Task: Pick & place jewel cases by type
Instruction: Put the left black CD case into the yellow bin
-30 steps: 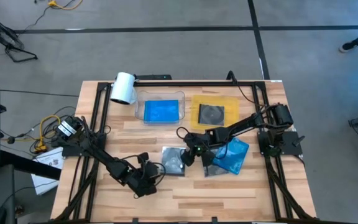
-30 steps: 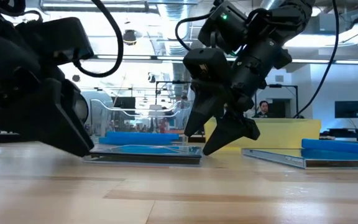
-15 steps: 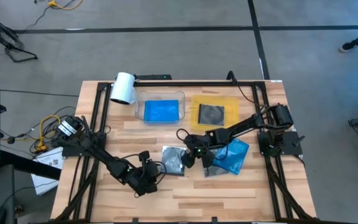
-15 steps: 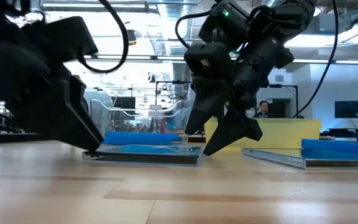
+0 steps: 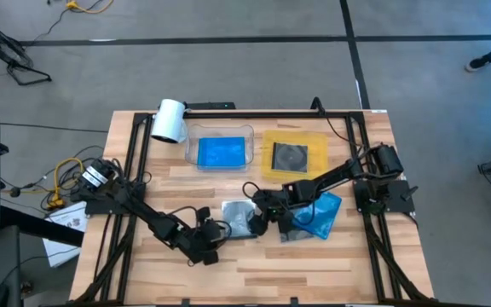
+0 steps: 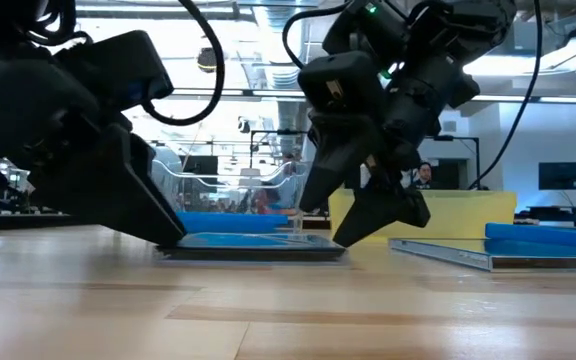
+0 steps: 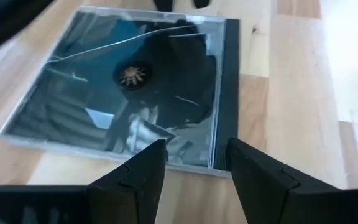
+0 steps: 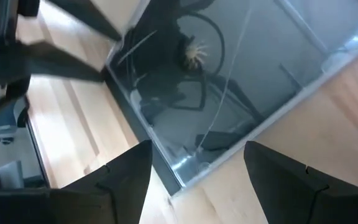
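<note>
A grey-clear jewel case [image 5: 239, 219] with a dark disc lies flat on the table between my two grippers. My left gripper [image 7: 194, 158] is open, low at the case's left edge [image 6: 173, 238]. My right gripper [image 8: 194, 162] is open and points steeply down over the case's right end [image 6: 353, 225]. In the right wrist view its fingers stand either side of a corner of the case. One blue case lies partly on another grey-clear case [image 5: 290, 232] to the right. One blue case [image 5: 222, 153] lies in the clear tray. A grey-clear case [image 5: 291, 157] lies on the yellow tray. My left gripper meets the grey-clear case at its left edge [image 6: 165, 250], with the open fingers coming low and slanting down from the table's left. One fingertip [image 7: 156, 149] reaches over that edge. The case lies flat on the table. My right gripper's lower fingertip [image 6: 343, 242] is right at the case's right end; I cannot tell whether it touches.
A clear tray [image 5: 193, 145] and a yellow tray [image 5: 318, 141] stand side by side toward the far edge, with a white cylinder [image 5: 169, 121] at the far left. Black rails run along the table's sides. Bare wood lies along the near edge [image 5: 254, 264].
My left gripper has moved toward the table's right, against the grey-clear case's left edge, and stayed open. The case has slid flat a little toward the right. My right gripper has stayed open over the case's right end.
</note>
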`<state>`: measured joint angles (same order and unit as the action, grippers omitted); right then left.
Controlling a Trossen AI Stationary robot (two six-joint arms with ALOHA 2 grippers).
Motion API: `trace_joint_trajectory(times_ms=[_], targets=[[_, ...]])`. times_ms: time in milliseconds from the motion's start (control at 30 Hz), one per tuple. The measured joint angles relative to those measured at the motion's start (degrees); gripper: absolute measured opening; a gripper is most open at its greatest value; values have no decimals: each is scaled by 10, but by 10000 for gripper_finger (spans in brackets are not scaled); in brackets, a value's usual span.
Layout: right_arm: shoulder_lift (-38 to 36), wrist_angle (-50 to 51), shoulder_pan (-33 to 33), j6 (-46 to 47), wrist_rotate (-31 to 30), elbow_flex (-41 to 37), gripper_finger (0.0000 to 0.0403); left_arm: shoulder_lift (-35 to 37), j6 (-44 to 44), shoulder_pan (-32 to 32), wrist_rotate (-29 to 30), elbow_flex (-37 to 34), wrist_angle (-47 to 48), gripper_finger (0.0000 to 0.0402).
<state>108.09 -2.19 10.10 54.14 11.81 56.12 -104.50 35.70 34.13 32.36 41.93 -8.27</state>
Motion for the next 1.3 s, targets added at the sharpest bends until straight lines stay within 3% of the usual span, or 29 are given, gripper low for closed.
trace_joint_trajectory(times_ms=[400, 1000, 1133, 1300], targets=[[0, 0, -1, 5, -5, 0, 249, -28, 27, 17, 5, 0, -29, 171], [1, -58, 0, 13, 43, 0, 249, -29, 76, 49, 36, -1, -5, 171], [0, 11, 0, 17, 26, 1, 249, -31, 62, 55, 54, -1, -14, 171], [0, 10, -1, 14, 13, 1, 249, -15, 2, 54, 61, -4, -24, 171]])
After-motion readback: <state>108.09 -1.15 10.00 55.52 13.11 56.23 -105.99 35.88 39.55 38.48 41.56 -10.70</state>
